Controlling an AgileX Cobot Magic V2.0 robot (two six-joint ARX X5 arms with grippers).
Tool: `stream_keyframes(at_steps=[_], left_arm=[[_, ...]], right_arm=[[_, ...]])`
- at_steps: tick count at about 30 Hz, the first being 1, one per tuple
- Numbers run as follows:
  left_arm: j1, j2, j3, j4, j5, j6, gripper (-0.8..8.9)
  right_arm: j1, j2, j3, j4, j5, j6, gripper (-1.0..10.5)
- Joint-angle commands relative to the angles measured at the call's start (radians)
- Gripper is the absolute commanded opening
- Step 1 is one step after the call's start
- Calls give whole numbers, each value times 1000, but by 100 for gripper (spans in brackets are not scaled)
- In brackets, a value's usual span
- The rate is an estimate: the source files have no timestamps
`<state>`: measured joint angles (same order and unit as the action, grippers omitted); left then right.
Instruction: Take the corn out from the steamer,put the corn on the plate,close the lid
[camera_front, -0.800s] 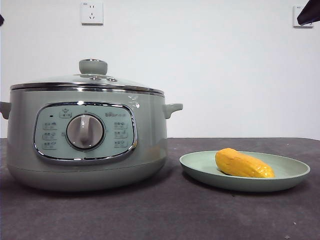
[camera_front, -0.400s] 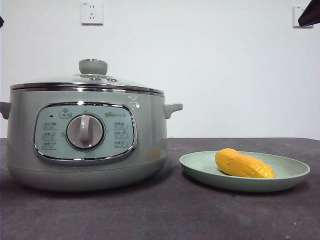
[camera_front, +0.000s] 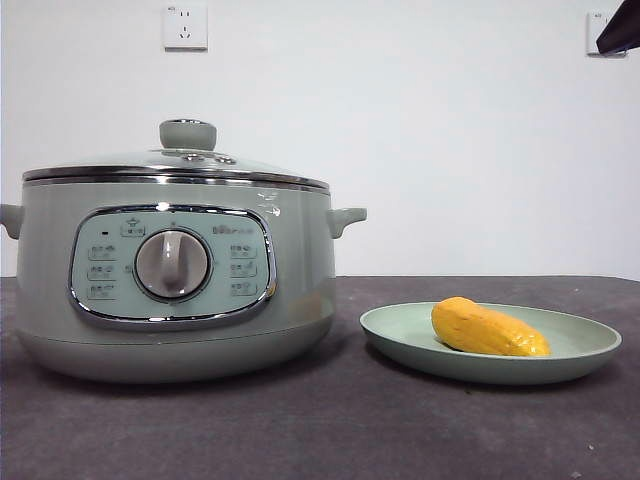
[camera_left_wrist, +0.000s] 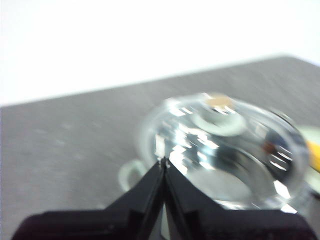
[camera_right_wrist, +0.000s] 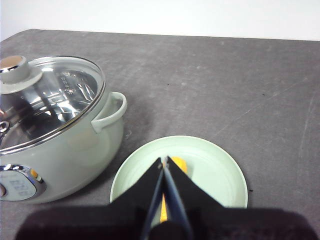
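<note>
seemingly only the left claw has moved in the last second: the corn (camera_front: 489, 329) lies on the plate (camera_front: 400, 335) at the steamer's (camera_front: 300, 290) three o'clock, lid (camera_front: 187, 134) seated, left claw (camera_left_wrist: 163, 162) and right claw (camera_right_wrist: 164, 161) pressed together, empty; task looks done.

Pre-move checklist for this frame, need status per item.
1. Corn on the plate: ok.
2. Lid seated on the steamer: ok; the chrome rim looks level in the front view.
3. Left tool shut, holding nothing, off to the left of the steamer: ok.
4. Right tool shut, holding nothing, above the plate: ok.
5. Corn steady, not near the plate's rim: ok.
6. Steamer empty inside: cannot tell, glare on the glass.
</note>
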<state>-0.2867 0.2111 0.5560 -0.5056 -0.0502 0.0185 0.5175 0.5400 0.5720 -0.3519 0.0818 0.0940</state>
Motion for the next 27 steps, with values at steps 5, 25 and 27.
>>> stream_keyframes(at_steps=[5,25,27], left_arm=[[199,-109,-274,230,5,8,-4],[266,-209,-537,278,11,-26,-4],[267,-209,-537,280,20,-41,-4]], right_arm=[[1,-2,-6,3,3,10,1],[1,-2,-6,2,3,9,1],[1,-2,-6,2,3,9,1]])
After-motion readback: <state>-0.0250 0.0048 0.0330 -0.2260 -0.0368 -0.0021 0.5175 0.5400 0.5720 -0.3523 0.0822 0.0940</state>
